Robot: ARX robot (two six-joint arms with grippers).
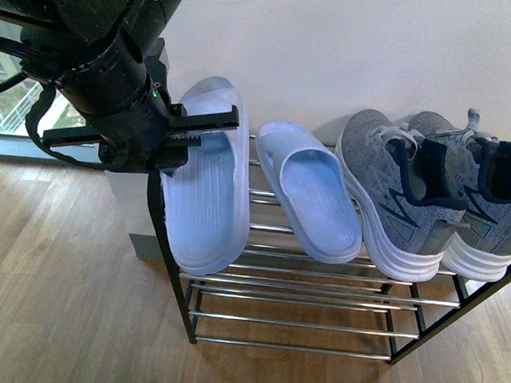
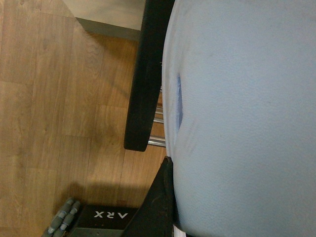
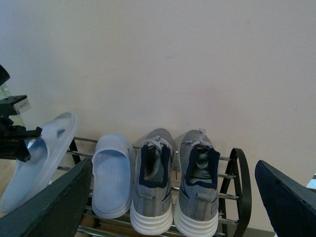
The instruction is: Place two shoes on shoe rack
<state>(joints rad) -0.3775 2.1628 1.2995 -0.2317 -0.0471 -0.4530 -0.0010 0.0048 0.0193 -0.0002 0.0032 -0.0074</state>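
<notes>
Two grey knit shoes point(image 1: 403, 196) point(image 1: 484, 205) with white soles stand side by side at the right end of the shoe rack point(image 1: 318, 295), heels toward me; the right wrist view shows them too point(image 3: 152, 192) point(image 3: 197, 192). My left gripper point(image 1: 185, 131) is shut on a light blue slipper point(image 1: 207, 197) at the rack's left end, toe pointing up. In the left wrist view that slipper point(image 2: 237, 118) fills the frame beside one black finger point(image 2: 155, 207). A second light blue slipper point(image 1: 312, 195) lies on the rack between them. My right gripper point(image 3: 170, 197) is open, back from the rack.
The black rack frame point(image 2: 143, 84) runs right beside the held slipper. A grey box point(image 1: 137, 210) stands against the wall at the rack's left end. A window point(image 1: 1, 98) is further left. Wooden floor point(image 1: 58, 292) lies in front, and a white wall point(image 1: 351, 50) rises behind.
</notes>
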